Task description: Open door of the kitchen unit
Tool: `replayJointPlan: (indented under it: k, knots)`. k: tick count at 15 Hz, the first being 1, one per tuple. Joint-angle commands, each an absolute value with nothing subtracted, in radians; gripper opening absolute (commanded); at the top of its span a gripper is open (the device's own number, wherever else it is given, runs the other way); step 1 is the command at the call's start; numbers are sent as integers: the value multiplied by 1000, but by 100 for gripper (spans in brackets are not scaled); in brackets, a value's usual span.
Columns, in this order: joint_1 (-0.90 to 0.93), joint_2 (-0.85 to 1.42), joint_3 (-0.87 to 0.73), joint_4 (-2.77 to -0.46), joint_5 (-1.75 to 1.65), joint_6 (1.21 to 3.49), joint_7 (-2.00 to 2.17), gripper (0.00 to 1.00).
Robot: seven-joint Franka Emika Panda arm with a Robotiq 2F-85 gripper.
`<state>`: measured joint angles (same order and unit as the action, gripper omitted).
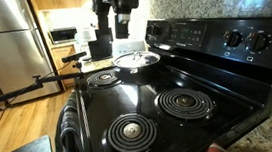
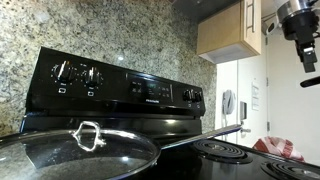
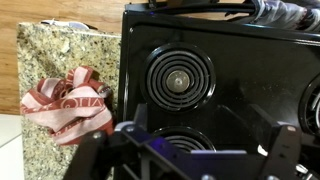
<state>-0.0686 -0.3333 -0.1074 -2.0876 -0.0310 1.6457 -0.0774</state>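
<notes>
Over black stove (image 3: 180, 80), hand (image 3: 205, 140) spread wide, empty, base cut off; glass lid (image 2: 70, 155) cropped at bottom edge.

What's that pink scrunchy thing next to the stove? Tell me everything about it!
It's a cloth, pinkish-red with white bands and white markings too blurry to read. It looks soft, like a kitchen towel, and it's crumpled into a loose heap with folds sticking up, not spread flat. It lies on the speckled granite counter, right by the edge of the black stove. I can't tell whether it touches the stove. Nothing is holding it or lying on it.
</notes>
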Motion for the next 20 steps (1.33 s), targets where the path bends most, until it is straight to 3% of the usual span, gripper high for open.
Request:
replayJointPlan:
  k: [1, 12, 20]
  knots:
    - [-63, -384, -83, -2136, -47, 1655, -72, 100]
    - [-67, -699, -22, -2324, -181, 1774, -22, 100]
    - [-126, -735, -23, -2355, -210, 1908, 110, 100]
